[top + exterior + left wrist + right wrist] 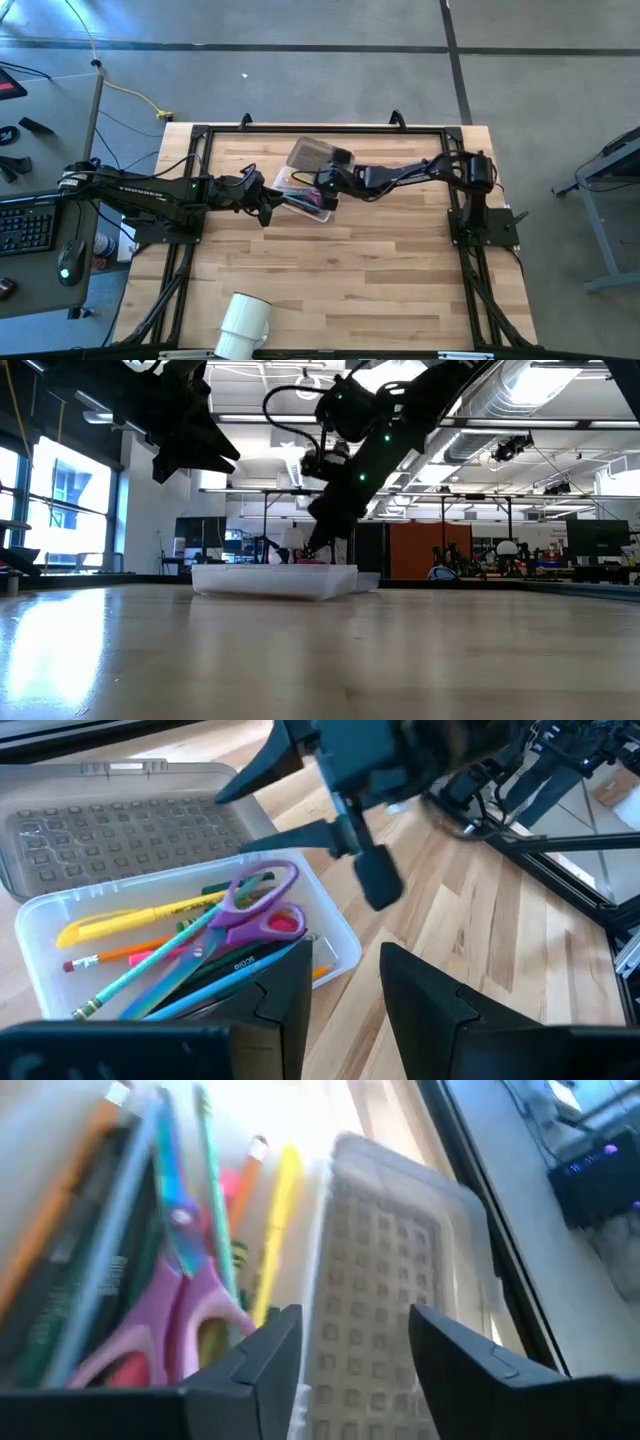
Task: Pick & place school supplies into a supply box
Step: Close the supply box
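1. The right tool (325, 190) hangs over the open pencil case (335, 935), its fingers apart with nothing between them.
2. Directly below that tool lie the scissors (255, 910) with purple handles, resting on top of the pens and pencils inside the case.
3. A yellow pen (130, 920) and an orange pencil (110, 958) lie along the case's far side from the left tool; the pieces beneath the scissors overlap too much to count.
4. The ribbed lid (120, 830) is folded back flat on the tabletop (350, 270), beyond the case from the left tool.
5. The left tool (265, 205) hovers just beside the case, fingers apart and empty; in the left wrist view its fingers hide the case's near edge.
6. A white cup (243, 322) lies well apart from both tools, partly cut off by the edge of the high view.
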Motion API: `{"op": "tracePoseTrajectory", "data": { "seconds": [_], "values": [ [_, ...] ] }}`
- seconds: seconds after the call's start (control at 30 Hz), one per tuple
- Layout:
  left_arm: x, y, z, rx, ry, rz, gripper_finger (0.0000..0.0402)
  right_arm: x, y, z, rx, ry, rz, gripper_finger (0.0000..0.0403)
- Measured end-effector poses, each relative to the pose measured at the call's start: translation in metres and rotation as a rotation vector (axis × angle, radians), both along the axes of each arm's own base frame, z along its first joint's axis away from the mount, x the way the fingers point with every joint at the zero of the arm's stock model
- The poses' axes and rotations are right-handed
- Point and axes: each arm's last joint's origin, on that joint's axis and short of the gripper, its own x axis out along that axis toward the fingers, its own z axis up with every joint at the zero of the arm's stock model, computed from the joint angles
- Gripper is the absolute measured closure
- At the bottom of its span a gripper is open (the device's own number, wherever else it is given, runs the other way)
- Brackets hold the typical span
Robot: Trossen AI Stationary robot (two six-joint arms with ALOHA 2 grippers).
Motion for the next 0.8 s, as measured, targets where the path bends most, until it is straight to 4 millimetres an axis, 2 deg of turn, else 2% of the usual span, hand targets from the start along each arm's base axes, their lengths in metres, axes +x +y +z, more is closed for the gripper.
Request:
{"op": "tracePoseTrajectory", "data": {
  "seconds": [0.17,0.37,0.47,0.67,0.8],
  "values": [
    [0.000,0.000,0.000,0.000,0.004,0.000,0.0246,-0.005,0.003,0.018,-0.011,-0.005,0.056,0.0227],
    [0.000,0.000,0.000,0.000,0.006,0.001,0.0246,-0.028,-0.006,0.042,-0.025,0.065,-0.003,0.0226],
    [0.000,0.000,0.000,0.000,0.005,0.001,0.0246,-0.042,-0.021,0.046,0.053,0.090,-0.091,0.0226],
    [0.000,0.000,0.000,0.000,0.003,0.001,0.0246,-0.066,-0.063,0.042,0.077,0.151,-0.328,0.0231],
    [0.000,0.000,0.000,0.000,0.004,0.001,0.0246,-0.075,-0.097,0.037,0.222,0.070,-0.353,0.0268]
  ]
}}
